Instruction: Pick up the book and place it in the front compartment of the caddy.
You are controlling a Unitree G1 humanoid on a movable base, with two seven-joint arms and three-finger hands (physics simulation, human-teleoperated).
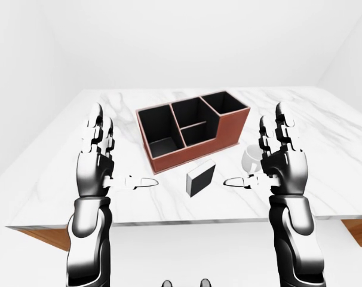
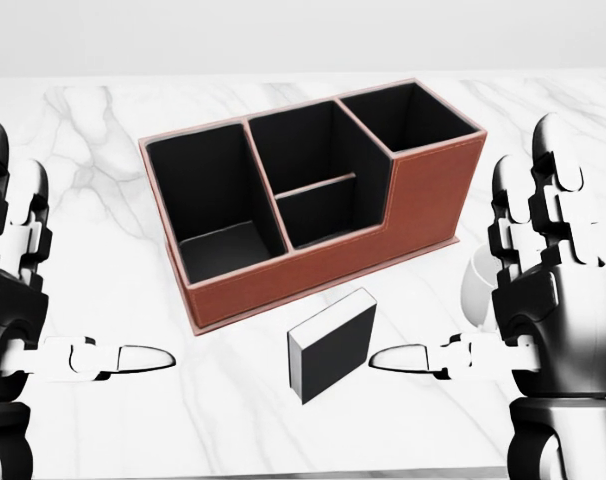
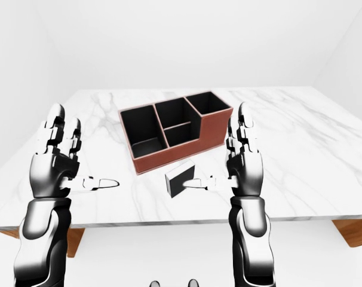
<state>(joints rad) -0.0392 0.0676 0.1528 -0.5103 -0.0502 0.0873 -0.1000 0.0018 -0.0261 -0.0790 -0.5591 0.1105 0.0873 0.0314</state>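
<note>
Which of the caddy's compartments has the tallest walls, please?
The compartment at the head view's upper right end of the caddy; its brown wall steps up above the other three.

Bare white simulated room, marble table (image 1: pixel 61 173)
</note>
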